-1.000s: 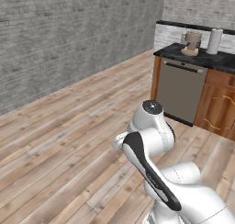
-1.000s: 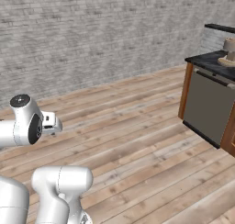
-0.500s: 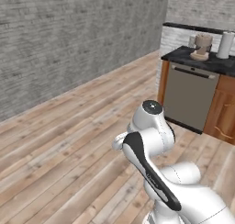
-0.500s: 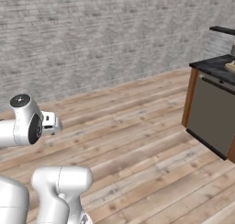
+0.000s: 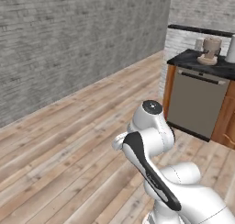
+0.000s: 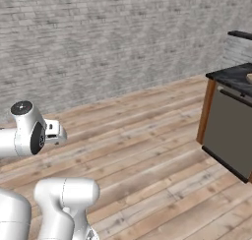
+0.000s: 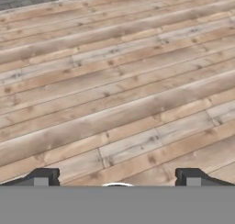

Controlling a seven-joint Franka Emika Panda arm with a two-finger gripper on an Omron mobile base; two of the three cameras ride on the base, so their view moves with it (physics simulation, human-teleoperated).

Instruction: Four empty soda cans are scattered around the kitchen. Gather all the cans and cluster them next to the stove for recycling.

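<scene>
The claw is spread wide with nothing between its fingertips, pointing down at the bare wood plank floor. No soda can is in sight; a black-topped counter stands well off to the arm's right.

The kitchen is laid with a pale wood plank floor, and a grey brick wall is seen to the left of the black counter. Under that counter a flat grey appliance front is set upright, framed by brown wood cabinet edges.
</scene>
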